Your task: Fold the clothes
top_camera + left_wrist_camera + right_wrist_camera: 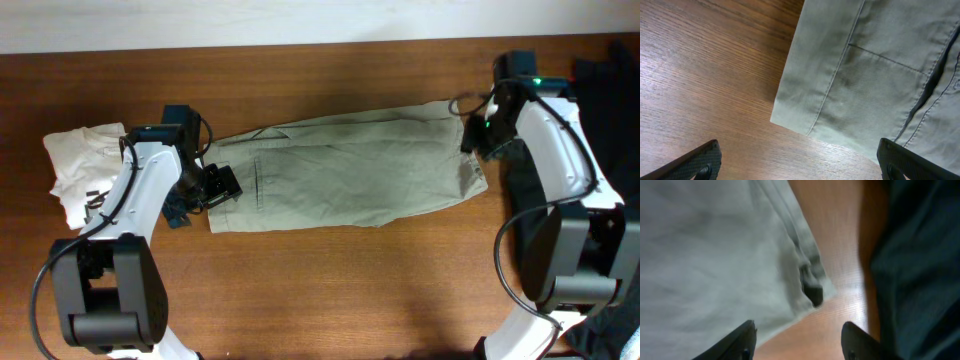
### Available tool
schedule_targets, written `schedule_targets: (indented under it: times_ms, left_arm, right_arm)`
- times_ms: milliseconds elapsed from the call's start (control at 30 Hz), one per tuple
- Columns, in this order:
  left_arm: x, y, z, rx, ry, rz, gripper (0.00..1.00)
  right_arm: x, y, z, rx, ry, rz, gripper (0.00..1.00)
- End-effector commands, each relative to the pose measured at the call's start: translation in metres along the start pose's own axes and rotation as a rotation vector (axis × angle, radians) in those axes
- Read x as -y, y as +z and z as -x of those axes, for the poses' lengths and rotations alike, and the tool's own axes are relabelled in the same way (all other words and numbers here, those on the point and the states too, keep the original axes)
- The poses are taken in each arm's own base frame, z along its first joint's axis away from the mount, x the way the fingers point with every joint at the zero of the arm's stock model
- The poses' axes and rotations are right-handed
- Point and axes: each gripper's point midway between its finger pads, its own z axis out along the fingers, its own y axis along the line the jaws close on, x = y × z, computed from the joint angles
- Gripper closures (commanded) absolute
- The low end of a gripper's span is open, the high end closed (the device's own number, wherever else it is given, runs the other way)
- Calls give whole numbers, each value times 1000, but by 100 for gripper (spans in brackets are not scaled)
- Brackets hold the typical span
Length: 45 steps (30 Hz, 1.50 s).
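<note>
lying beside the trousers point(350, 170), white tee point(80, 155) shows only overhead.

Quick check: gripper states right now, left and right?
Left gripper: open, empty, over a corner of the khaki-beige cotton trousers.
Right gripper: open, empty, over the trousers' opposite end.

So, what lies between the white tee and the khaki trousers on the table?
The overhead view shows the left arm there, over bare table, between the white tee and the trousers.
</note>
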Motion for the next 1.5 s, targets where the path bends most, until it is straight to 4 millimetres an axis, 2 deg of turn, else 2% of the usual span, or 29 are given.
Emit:
schedule_targets:
  times_ms: [0, 67, 200, 267, 400, 500, 533, 567, 633, 667, 733, 800, 900, 967, 1000, 1033, 1067, 1100, 1133, 1200, 1233, 1267, 1300, 1333, 1433, 1467]
  left_arm:
    - [-1, -2, 5, 18, 14, 7, 1]
    - [-1, -2, 5, 17, 14, 7, 1]
    - [-1, -2, 5, 18, 14, 7, 1]
    - [-1, -2, 5, 18, 14, 7, 1]
    - [-1, -2, 5, 18, 13, 7, 1]
    - [-1, -2, 5, 18, 14, 7, 1]
    - [-1, -2, 5, 18, 14, 7, 1]
    - [-1, -2, 5, 18, 15, 7, 1]
    - [-1, -2, 5, 18, 15, 7, 1]
    - [-1, -2, 5, 18, 15, 7, 1]
    - [-1, -2, 5, 18, 15, 7, 1]
    - [-1, -2, 5, 19, 15, 7, 1]
    - [0, -2, 6, 24, 15, 4, 1]
    - [0, -2, 6, 24, 15, 4, 1]
    - [0, -2, 7, 25, 15, 4, 1]
    - [0, -2, 7, 25, 15, 4, 1]
    - [0, -2, 7, 25, 15, 4, 1]
    - [0, -2, 7, 25, 15, 4, 1]
    - [0, -2, 7, 26, 15, 3, 1]
    - [1, -2, 8, 32, 16, 0, 1]
    - [2, -2, 10, 40, 16, -4, 1]
    - [5, -2, 17, 69, 26, -17, 1]
    - [7, -3, 22, 89, 56, -26, 1]
    - [11, -2, 31, 120, 88, -35, 1]
    - [12, 10, 40, 116, 93, -51, 1]
    - [19, 19, 42, 101, 157, -94, 1]
  right_arm:
    - [-25, 23, 1, -33, -85, 135, 43]
    - [-33, 48, 4, -48, -84, 171, 43]
    - [-39, 84, 19, -18, -87, 197, 43]
    - [-41, 92, 28, 14, -89, 205, 44]
    - [-42, 94, 38, 54, -94, 208, 50]
    - [-38, 121, 26, -5, -84, 186, 50]
    - [-37, 127, 24, -16, -84, 185, 54]
    - [-38, 128, 24, -16, -83, 185, 58]
    - [-38, 124, 27, -5, -84, 187, 77]
    - [-38, 119, 29, 5, -84, 188, 78]
    - [-38, 105, 39, 34, -86, 179, 92]
    - [-39, 97, 48, 59, -89, 183, 96]
    - [-42, 89, 65, 117, -93, 190, 96]
    - [-47, 77, 91, 209, -73, 206, 96]
    - [-49, 70, 103, 251, -55, 214, 88]
    - [-51, 64, 114, 289, -36, 224, 64]
    - [-54, 56, 125, 329, -38, 239, 53]
    - [-55, 52, 129, 340, -40, 244, 50]
    - [-56, 51, 129, 337, -41, 247, 46]
    - [-55, 47, 121, 301, -38, 244, 46]
    - [-54, 40, 115, 272, -36, 240, 46]
    - [-53, 20, 104, 231, -33, 234, 46]
    - [-56, 9, 94, 196, -35, 249, 46]
    - [-76, -11, 59, 94, -131, 329, 49]
    - [-101, -10, 13, -48, -262, 323, 51]
    - [-110, -9, 2, -79, -287, 322, 50]
